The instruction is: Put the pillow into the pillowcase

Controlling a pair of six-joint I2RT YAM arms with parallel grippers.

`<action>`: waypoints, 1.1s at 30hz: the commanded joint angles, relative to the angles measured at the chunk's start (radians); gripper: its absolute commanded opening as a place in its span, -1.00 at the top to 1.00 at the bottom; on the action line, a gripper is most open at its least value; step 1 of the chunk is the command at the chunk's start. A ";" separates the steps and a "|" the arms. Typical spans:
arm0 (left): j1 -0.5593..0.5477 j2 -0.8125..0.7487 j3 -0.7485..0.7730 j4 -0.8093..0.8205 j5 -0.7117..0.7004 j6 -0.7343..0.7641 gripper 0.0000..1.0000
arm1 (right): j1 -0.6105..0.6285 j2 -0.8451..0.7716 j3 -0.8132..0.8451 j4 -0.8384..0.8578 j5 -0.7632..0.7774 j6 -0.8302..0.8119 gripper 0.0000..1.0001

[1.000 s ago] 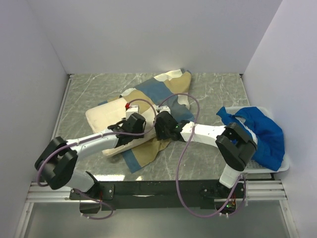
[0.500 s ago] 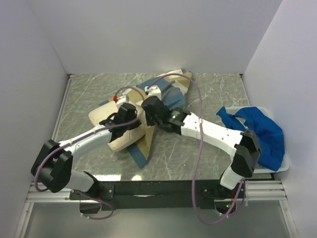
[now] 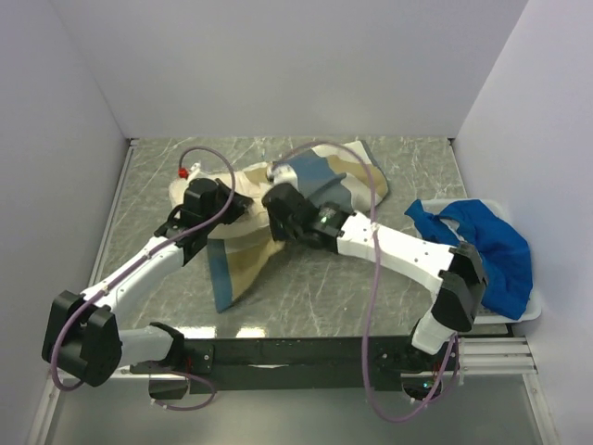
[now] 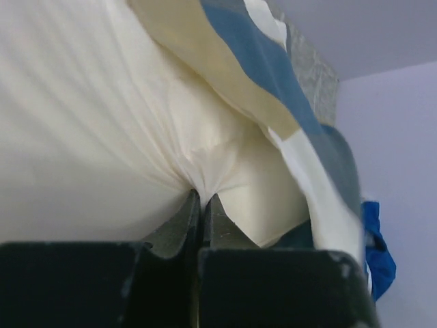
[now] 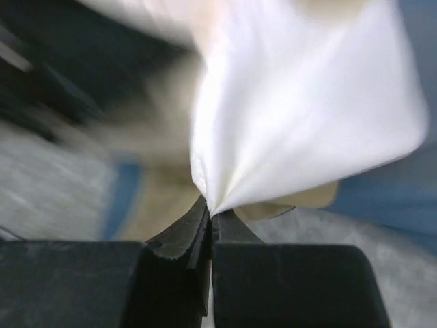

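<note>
The cream pillow (image 3: pixel 248 181) is bunched up off the table at mid-left, between both arms. My left gripper (image 3: pixel 230 206) is shut on a pinch of the pillow's cream cloth (image 4: pixel 136 137), which fans out from the fingertips (image 4: pixel 200 195). Close to its right, my right gripper (image 3: pixel 271 202) is shut on a fold of the pillowcase's white cloth (image 5: pixel 293 102). The tan, slate-blue and white pillowcase (image 3: pixel 320 171) lies behind and over the pillow. One tan and blue flap (image 3: pixel 232 269) trails down toward the front. In the left wrist view the pillowcase (image 4: pixel 273 75) drapes across the upper right.
A bright blue cloth (image 3: pixel 491 246) is heaped in a white tray (image 3: pixel 521 315) at the right edge, and shows at the far right of the left wrist view (image 4: pixel 379 253). White walls close the back and both sides. Purple cables loop over both arms.
The right gripper closed on the pillowcase and the left one on the pillow's right end, then they lifted the pillow and carried it back and to the left. The pillow went from lying flat to bunched, and the pillowcase got dragged along.
</note>
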 commanded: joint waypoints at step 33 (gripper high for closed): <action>-0.532 -0.215 0.318 -0.207 -0.406 -0.108 0.98 | 0.062 -0.068 0.720 -0.190 0.013 -0.141 1.00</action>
